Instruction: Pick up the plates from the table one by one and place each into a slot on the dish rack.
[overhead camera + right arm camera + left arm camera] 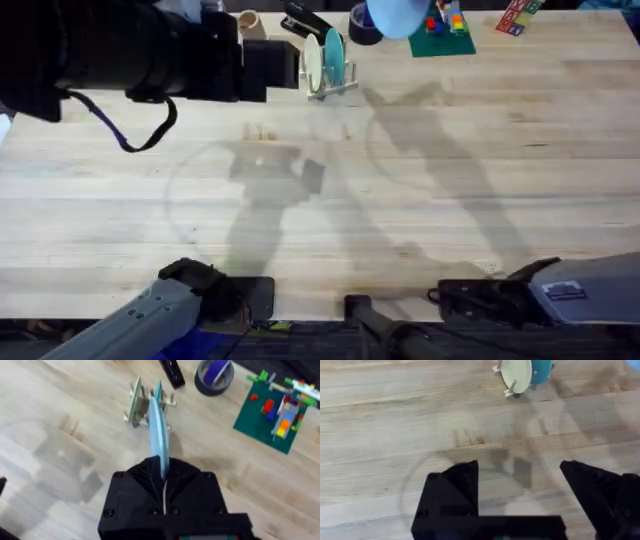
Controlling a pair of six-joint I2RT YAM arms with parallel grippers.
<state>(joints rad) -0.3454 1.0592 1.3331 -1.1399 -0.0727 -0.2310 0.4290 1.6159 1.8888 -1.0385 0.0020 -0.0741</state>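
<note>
1. Gripping the light blue plate [160, 435] edge-on, the right gripper [164, 476] has its black fingers clamped together on the plate's rim; the plate stands on edge, held up off the table [420, 200], above and just short of the dish rack [150, 402].
2. Overhead, the same light blue plate [396, 16] shows large at the top edge, to the right of the dish rack [330, 78].
3. Dish rack sits at the far side of the table, middle; it holds a cream plate [313, 62] and a teal plate [333, 58], both upright in slots, side by side, cream on the left.
4. Left wrist view: cream plate [516, 375] in front, teal plate [542, 371] behind it, rack pegs poking out below.
5. Left gripper [520, 485] has fingers wide apart, holding nothing, hovering over bare table [395, 425] well short of the rack.
6. Left arm [130, 50] shows large and dark across the upper left of the overhead view.
7. Past the rack: a roll of purple tape [215, 375], a black object [172, 372], and a green baseplate with coloured bricks [275, 407] off to the right.
</note>
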